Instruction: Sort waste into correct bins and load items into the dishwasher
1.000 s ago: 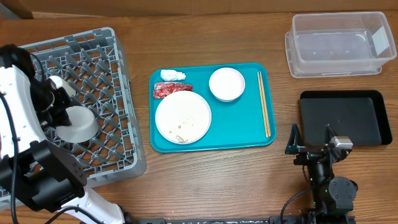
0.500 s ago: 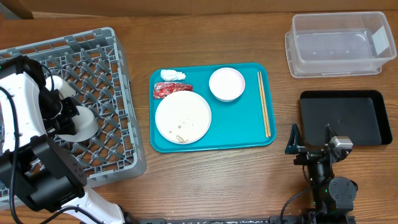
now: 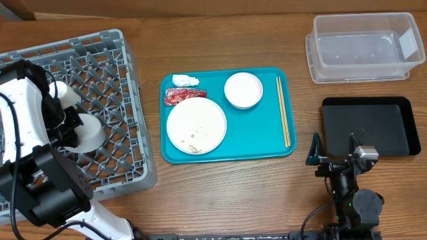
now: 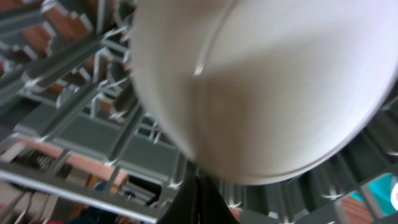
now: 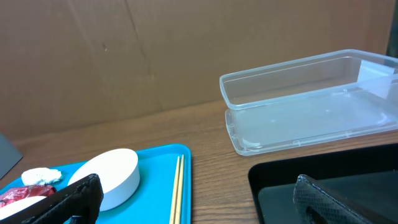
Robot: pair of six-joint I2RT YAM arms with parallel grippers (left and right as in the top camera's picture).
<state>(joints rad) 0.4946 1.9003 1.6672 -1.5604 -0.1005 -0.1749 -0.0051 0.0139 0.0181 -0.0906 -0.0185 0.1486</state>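
1. Left gripper (image 3: 71, 121): the jaws are seen closed to a point in the wrist view, right at the edge of a pale bowl (image 3: 85, 133). Whether the rim is pinched cannot be told.
2. Pale bowl: it is set upside down inside the grey dish rack (image 3: 100, 60), on the lattice floor towards the rack's right side.
3. Small white cup (image 3: 59, 90): it is placed in the same rack, just beside the bowl and partly hidden by the left arm.
4. Teal tray (image 3: 267, 150): it is laid on the wooden table (image 3: 220, 193), to the right of the rack.
5. On the teal tray are held:
   - a round white plate (image 3: 196, 125) with a few food scraps (image 3: 193, 148) near its front edge;
   - a red wrapper (image 3: 181, 95) touching the plate's far rim;
   - a crumpled white tissue (image 3: 185, 80) just beyond the wrapper;
   - a white bowl (image 3: 243, 90), upright;
   - wooden chopsticks (image 3: 283, 120) laid along the right edge.
6. Clear plastic tub (image 3: 313, 60): it is stood at the far right of the table.
7. Black tray (image 3: 367, 127): it is set in front of the tub.
8. Right gripper (image 3: 333, 148): the jaws are spread wide with nothing between them, just beside the black tray's near left corner.
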